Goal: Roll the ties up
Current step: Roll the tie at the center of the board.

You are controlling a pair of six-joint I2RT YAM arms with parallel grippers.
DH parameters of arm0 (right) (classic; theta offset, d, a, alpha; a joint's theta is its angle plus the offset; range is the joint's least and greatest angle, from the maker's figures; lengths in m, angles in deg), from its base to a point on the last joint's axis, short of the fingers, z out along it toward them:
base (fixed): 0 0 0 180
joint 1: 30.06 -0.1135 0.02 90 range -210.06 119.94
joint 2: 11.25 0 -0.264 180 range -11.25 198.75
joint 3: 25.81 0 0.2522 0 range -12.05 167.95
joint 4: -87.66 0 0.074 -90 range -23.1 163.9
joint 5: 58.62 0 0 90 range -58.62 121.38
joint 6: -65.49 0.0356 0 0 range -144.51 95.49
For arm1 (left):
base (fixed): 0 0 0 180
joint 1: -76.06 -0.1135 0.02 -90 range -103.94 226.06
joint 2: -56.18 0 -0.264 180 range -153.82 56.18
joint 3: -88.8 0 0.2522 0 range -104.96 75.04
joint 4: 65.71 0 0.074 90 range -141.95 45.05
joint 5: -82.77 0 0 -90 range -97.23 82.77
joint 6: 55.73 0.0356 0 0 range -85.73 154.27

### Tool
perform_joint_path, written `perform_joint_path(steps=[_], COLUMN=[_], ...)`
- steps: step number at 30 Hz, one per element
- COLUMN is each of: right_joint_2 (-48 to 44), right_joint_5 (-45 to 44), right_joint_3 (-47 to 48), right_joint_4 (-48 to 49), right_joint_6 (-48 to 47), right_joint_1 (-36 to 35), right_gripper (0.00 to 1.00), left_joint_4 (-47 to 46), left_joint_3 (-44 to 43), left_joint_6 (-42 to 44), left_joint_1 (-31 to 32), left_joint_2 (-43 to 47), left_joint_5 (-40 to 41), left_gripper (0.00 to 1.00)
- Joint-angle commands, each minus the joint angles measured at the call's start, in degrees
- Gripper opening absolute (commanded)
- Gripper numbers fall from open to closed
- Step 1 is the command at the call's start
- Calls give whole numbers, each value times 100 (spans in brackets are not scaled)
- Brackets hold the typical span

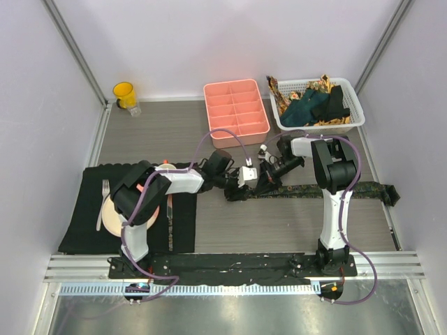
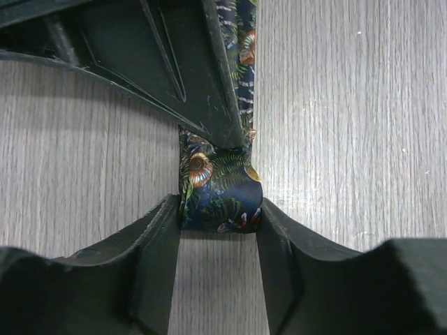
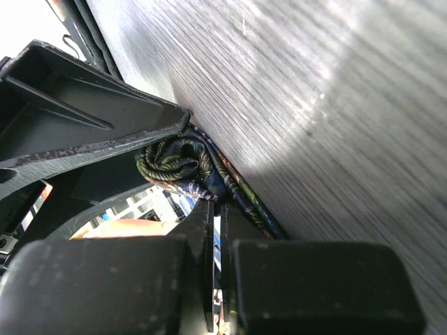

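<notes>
Fingers (image 2: 150,258) of the left gripper (image 2: 220,227) stand about half apart, pressed against both sides of the rolled end of a dark navy fabric necktie (image 2: 218,183) printed with shells and ferns. At the same coil the right gripper (image 3: 218,209) has its fingers squeezed together, fabric seemingly pinched in their seam. From there the necktie lies flat along the grey wood-grain table (image 1: 279,230) toward the right edge. Other ties (image 1: 307,105) sit heaped in a white plastic basket (image 1: 356,120).

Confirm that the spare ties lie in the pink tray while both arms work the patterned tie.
Wrong: the spare ties lie in the white basket, not the pink tray; the top view shows it. The rest stands.
</notes>
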Motion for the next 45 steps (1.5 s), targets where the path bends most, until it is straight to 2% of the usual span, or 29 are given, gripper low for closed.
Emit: perform_joint_path(steps=[1,5,15,18,29,37,45], right_joint_2=[524,559,647,638,603,454,-223], right_joint_5=[-1172,-1198,-1181,-1137,-979,-777,-250], right_joint_3=[-138,-138,-32,-32,-76,-41,117], right_joint_4=[226,235,200,182,200,183,-72], right_joint_6=[76,85,85,68,6,23,199], right_joint_1=[-49,-49,-50,-49,-50,-32,135], right_gripper=[1,1,1,1,1,1,19], left_joint_4=[449,458,502,921,1812,2022,2717], left_joint_3=[-139,-297,-1088,-1316,-1168,-1449,-1414], left_joint_6=[344,266,-112,-77,353,344,511], left_joint_1=[28,63,362,397,397,397,362], left_joint_2=[79,185,-236,-552,-949,-1300,-1247], left_joint_5=[-169,-258,-197,-117,506,814,1025], left_gripper=[46,45,45,43,43,35,20])
